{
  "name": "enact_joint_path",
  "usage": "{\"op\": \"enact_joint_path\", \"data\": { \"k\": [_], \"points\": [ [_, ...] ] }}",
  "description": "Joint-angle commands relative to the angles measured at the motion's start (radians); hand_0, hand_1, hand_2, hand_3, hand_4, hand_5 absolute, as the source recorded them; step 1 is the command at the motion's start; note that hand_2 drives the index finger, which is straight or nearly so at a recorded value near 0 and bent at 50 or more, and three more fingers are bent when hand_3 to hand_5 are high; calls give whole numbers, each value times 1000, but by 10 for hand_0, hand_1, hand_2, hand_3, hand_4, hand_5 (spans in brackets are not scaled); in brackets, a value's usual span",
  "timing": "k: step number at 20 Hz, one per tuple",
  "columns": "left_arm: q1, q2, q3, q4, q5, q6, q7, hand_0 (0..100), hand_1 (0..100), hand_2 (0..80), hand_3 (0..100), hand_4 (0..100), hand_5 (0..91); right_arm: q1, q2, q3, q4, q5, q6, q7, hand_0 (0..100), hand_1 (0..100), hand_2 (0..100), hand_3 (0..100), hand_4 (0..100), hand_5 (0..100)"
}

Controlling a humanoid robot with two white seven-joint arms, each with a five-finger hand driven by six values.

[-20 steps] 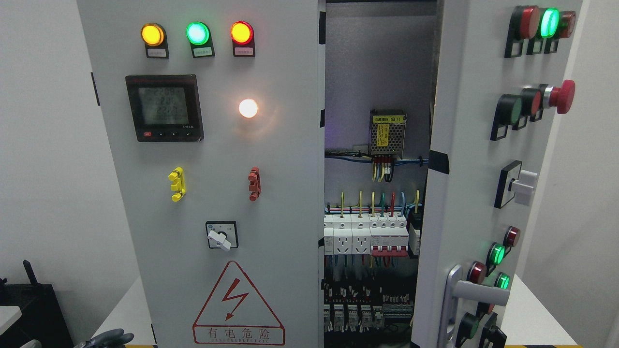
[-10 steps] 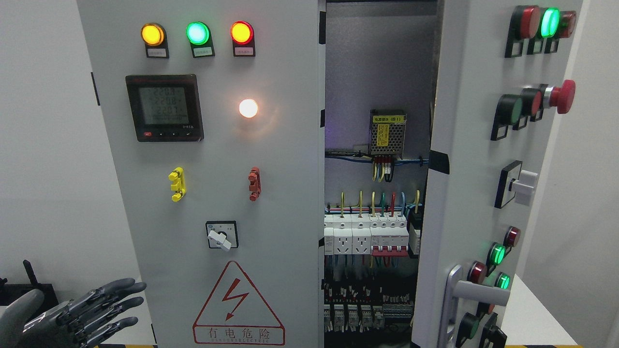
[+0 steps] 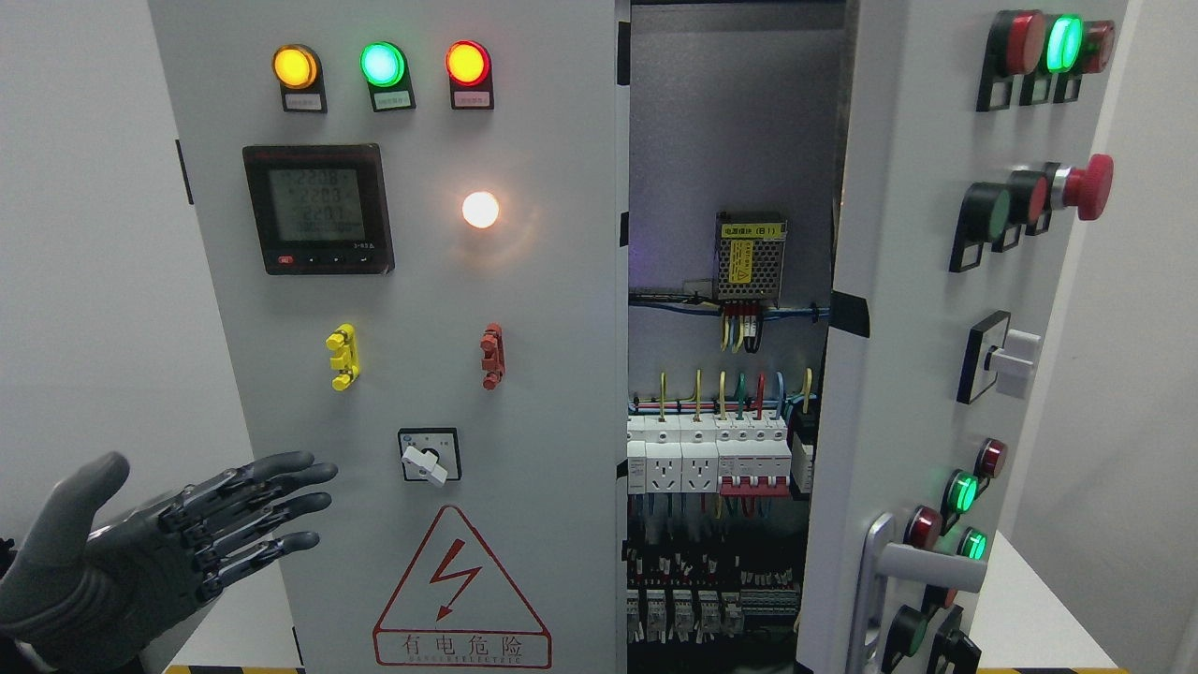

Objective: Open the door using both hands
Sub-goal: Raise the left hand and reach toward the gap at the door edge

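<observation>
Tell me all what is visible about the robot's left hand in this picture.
The left hand enters from the lower left corner. It looks like dark grey plastic or metal, with jointed black segments along the fingers and a smooth grey thumb pointing upward. The fingers are spread and nearly straight, pointing to the right, and hold nothing. Their tips lie over the lower left part of the closed left door, below the yellow clip. Whether they touch the door cannot be told.

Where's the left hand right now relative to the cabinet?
In the head view the left hand sits at the lower left, fingers spread, its fingertips overlapping the left door left of the rotary switch.
</observation>
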Motion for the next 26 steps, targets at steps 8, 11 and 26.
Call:
{"op": "enact_joint_path", "data": {
  "k": [8,11,26],
  "points": [
    [-458,-209,-428,127,21,106,12,0,0,0,0,43,0,0,0,0,0,0,-1,-1,0,0,0,0,0,0],
    [-495,-227,-469,127,33,106,8,0,0,0,0,43,0,0,0,0,0,0,-1,-1,0,0,0,0,0,0],
    [-728,-403,-609,168,164,126,4,0,0,0,0,43,0,0,0,0,0,0,-1,-1,0,0,0,0,0,0]
  ]
}}
